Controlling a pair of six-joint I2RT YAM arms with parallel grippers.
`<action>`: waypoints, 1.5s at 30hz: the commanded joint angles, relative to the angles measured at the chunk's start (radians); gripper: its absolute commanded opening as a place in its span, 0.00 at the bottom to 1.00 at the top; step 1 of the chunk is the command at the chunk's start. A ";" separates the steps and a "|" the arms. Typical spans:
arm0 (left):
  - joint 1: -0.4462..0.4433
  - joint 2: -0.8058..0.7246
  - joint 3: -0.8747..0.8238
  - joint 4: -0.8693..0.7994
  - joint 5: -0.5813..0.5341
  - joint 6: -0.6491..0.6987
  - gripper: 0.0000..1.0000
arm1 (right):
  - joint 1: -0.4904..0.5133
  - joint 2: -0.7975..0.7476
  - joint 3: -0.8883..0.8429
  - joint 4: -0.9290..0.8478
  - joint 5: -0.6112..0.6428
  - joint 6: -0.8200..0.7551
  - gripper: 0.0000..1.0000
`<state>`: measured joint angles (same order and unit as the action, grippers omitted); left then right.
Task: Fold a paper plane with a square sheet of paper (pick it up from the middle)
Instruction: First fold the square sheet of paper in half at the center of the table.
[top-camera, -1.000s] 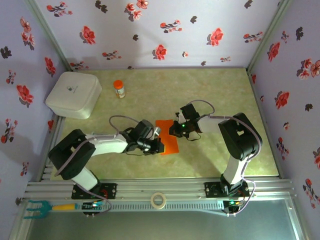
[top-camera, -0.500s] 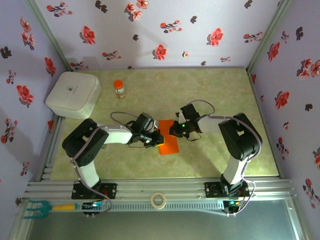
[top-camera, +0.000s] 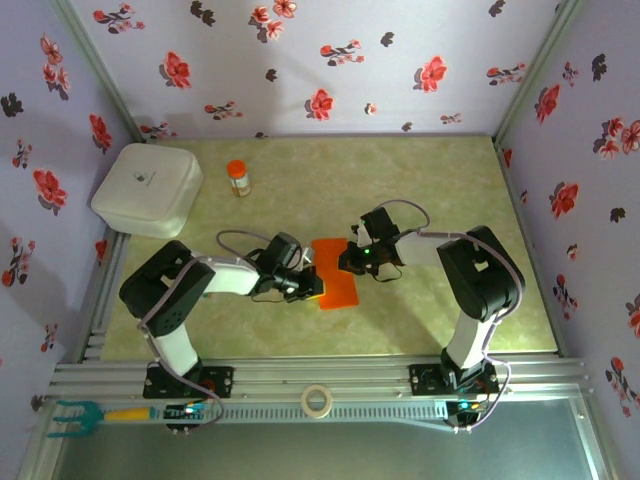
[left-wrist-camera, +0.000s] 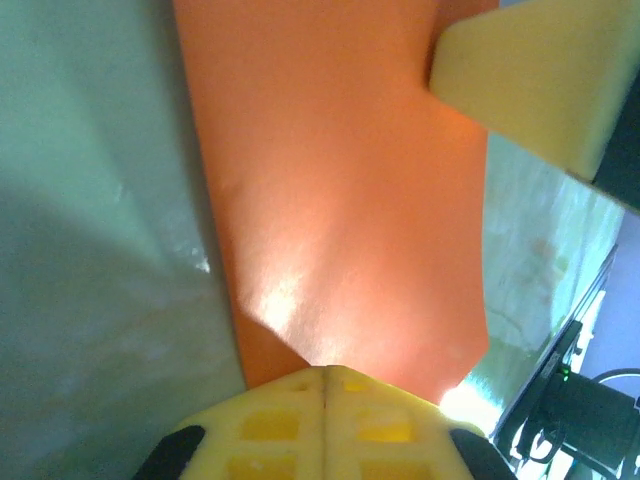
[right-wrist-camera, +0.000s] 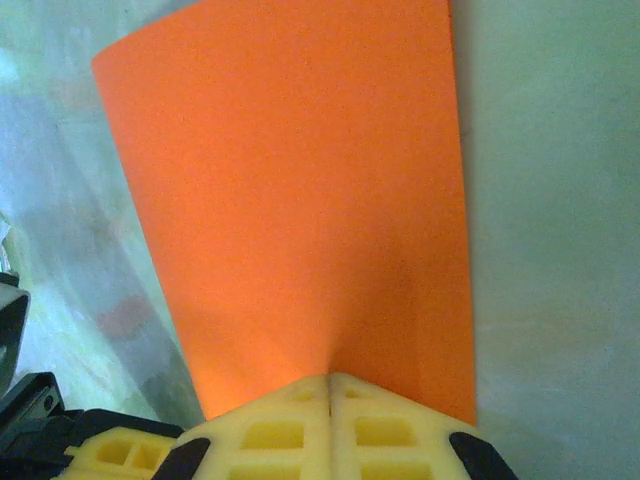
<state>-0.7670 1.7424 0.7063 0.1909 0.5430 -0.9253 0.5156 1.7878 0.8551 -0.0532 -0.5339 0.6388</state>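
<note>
The square sheet of paper (top-camera: 340, 280) is bright orange and lies on the table's middle as an upright folded rectangle. My left gripper (top-camera: 313, 287) is shut, its tips resting on the sheet's left edge. In the left wrist view the closed tips (left-wrist-camera: 325, 372) sit on the paper (left-wrist-camera: 340, 200), with a darker flap beside them. My right gripper (top-camera: 351, 262) is shut at the sheet's upper right edge. In the right wrist view its tips (right-wrist-camera: 330, 378) press the paper (right-wrist-camera: 300, 200), where a faint ridge runs up to them. No paper plane shape is formed.
A white lidded box (top-camera: 148, 188) sits at the back left, with a small orange-capped bottle (top-camera: 238, 178) beside it. A tape roll (top-camera: 318, 400) and a yellow-handled tool (top-camera: 75, 415) lie on the front rail. Flowered walls close in three sides.
My left arm's elbow has swung inward over the table, and its gripper has shifted slightly along the paper's left edge. The right arm and the paper have stayed put.
</note>
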 joint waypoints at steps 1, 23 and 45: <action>-0.027 -0.025 0.010 -0.193 0.007 0.071 0.04 | -0.015 0.027 -0.041 -0.127 0.111 0.006 0.00; 0.016 -0.140 0.143 -0.271 -0.065 0.146 0.05 | -0.015 0.017 -0.043 -0.128 0.110 0.006 0.00; 0.114 0.160 0.216 -0.145 0.075 0.117 0.05 | -0.019 0.021 -0.044 -0.126 0.109 0.005 0.00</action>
<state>-0.6598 1.8938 0.9501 0.0254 0.5903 -0.8059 0.5148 1.7836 0.8536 -0.0566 -0.5278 0.6388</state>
